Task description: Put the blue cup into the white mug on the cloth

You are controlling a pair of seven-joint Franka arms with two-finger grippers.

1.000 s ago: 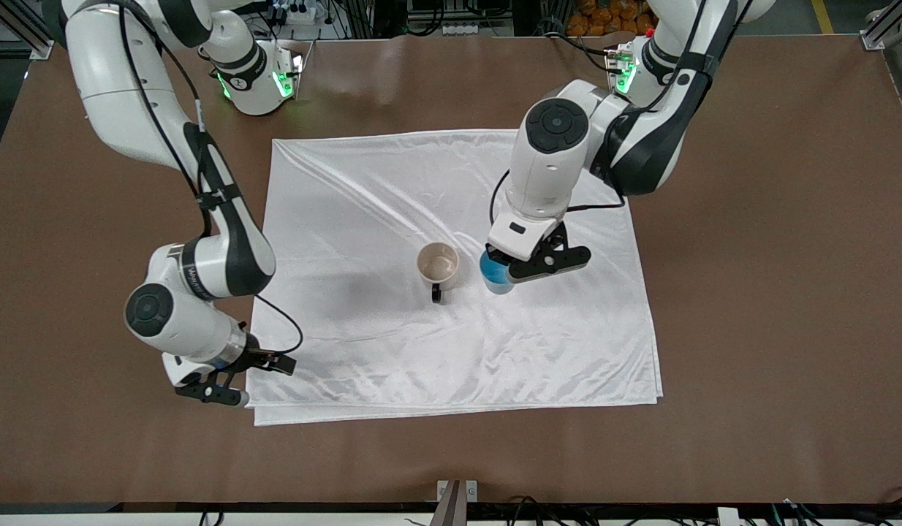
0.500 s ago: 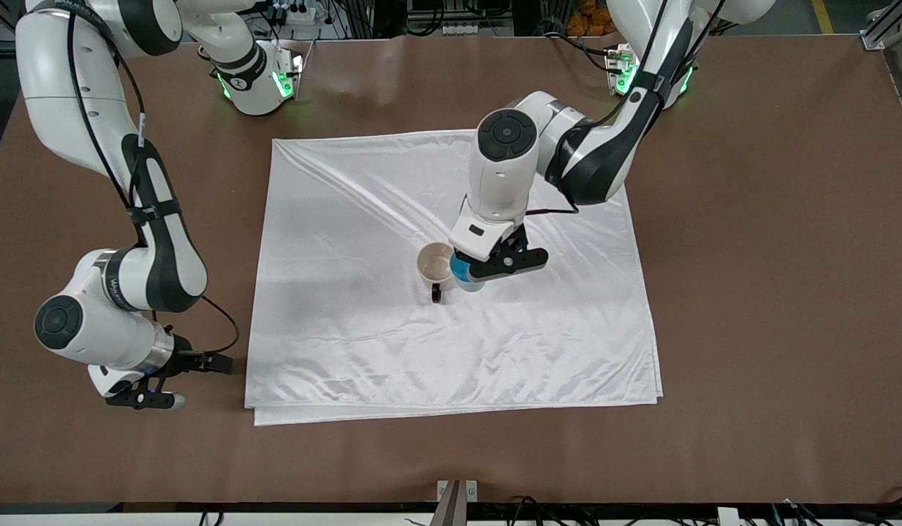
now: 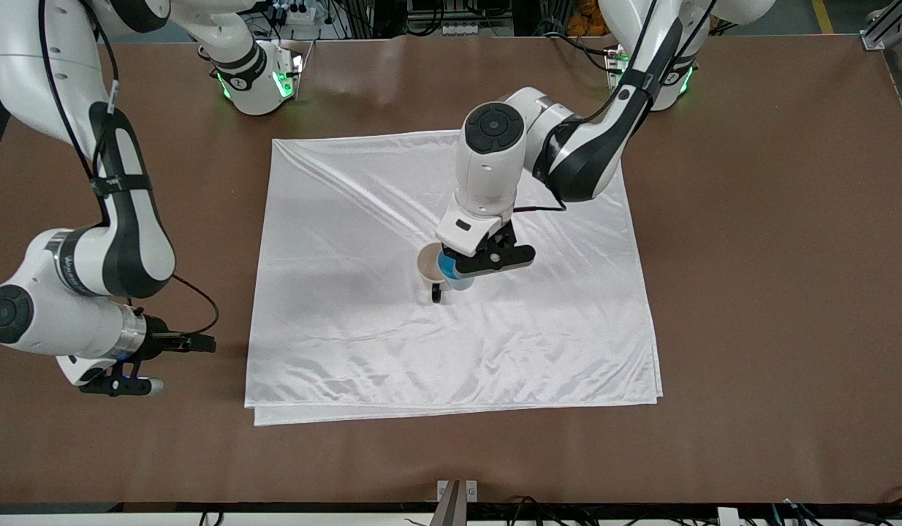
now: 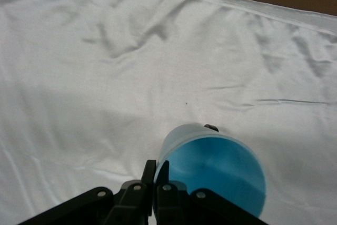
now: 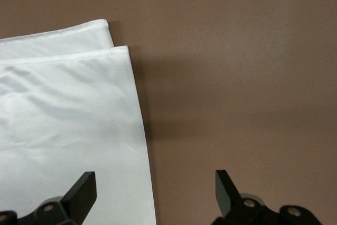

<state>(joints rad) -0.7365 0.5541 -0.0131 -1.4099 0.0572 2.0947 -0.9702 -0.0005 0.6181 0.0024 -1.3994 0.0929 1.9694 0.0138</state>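
The blue cup (image 3: pixel 455 277) hangs upright over the white mug (image 3: pixel 426 263), which stands in the middle of the cloth (image 3: pixel 349 219). My left gripper (image 3: pixel 458 261) is shut on the cup's rim, one finger inside and one outside. In the left wrist view the blue cup (image 4: pixel 216 172) covers the mug, and only the mug's black handle (image 4: pixel 211 127) peeks out. Whether the cup's base is inside the mug I cannot tell. My right gripper (image 3: pixel 182 363) is open and holds nothing, high over the bare table beside the cloth's corner at the right arm's end.
The brown table (image 3: pixel 751 292) surrounds the cloth on all sides. In the right wrist view the folded cloth corner (image 5: pixel 68 104) lies beside bare table (image 5: pixel 237 77). Both arm bases stand along the table's edge farthest from the front camera.
My left gripper has carried the blue cup sideways across the cloth until it is over the mug. My right arm has drawn away from the cloth's corner toward its own end of the table.
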